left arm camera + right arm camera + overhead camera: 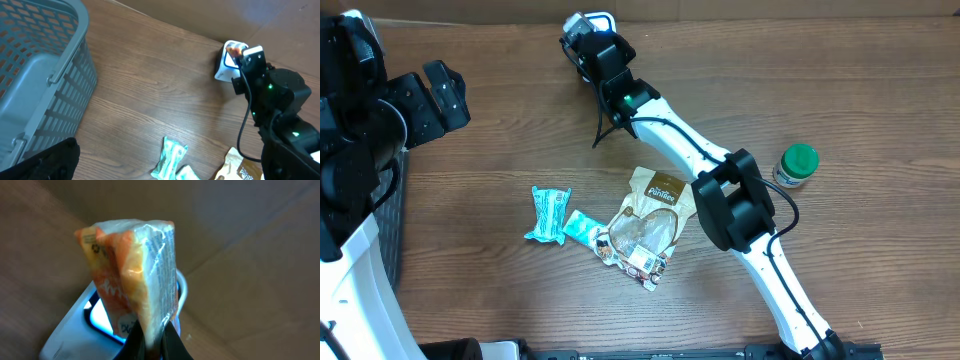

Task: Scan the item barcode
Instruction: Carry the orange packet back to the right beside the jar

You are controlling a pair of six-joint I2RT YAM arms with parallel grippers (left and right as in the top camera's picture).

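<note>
Right hand [153, 341] is clamping shut on the orange packet [135, 275], holding it just above the scanner [70, 330], top centre of the overhead frame. Scan seems to be under way; whether the barcode is facing the window, can't tell. Left hand [442, 88] is standing wide open and empty, upper left. Right wrist view is giving the packet's print close-up; overhead and left wrist views are showing the brown pouch [650, 215] and teal packets [548, 212] lying on the desk [500, 130].

Two teal packets [548, 212] [582, 229], one brown pouch [658, 190], one orange packet [131, 280], one green-lidded jar [796, 165] — one basket [75, 60], one scanner [226, 67].
</note>
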